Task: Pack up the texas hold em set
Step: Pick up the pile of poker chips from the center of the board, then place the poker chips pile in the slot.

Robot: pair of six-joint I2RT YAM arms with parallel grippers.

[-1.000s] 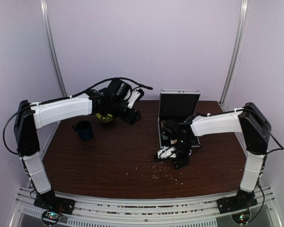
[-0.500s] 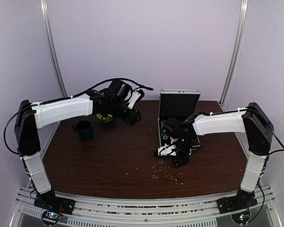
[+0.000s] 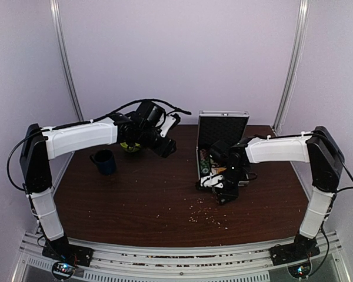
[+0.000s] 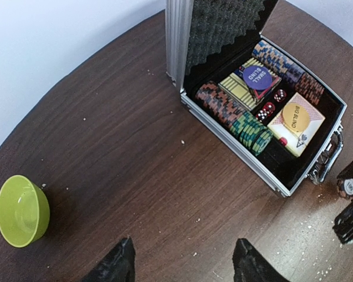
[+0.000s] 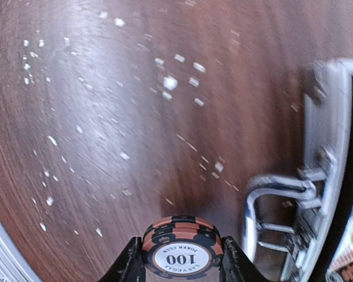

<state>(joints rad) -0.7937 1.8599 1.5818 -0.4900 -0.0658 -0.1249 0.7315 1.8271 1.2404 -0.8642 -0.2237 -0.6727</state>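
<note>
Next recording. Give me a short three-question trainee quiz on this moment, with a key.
1. True or false: the small silver aluminium briefcase stands open.
2. What number is printed on the round orange-and-black poker chips held in the right jaws?
3. The lime-green bowl sits: A) inside the briefcase; B) on the dark wooden table, apart from the briefcase; C) between the left jaws.
Key: 1 true; 2 100; 3 B.

One case (image 4: 235, 145), one bowl (image 4: 22, 210), one mug (image 3: 104, 161). Two card decks (image 4: 238, 89), two round buttons (image 4: 258, 77). One small stack of chips is outside the case.
</note>
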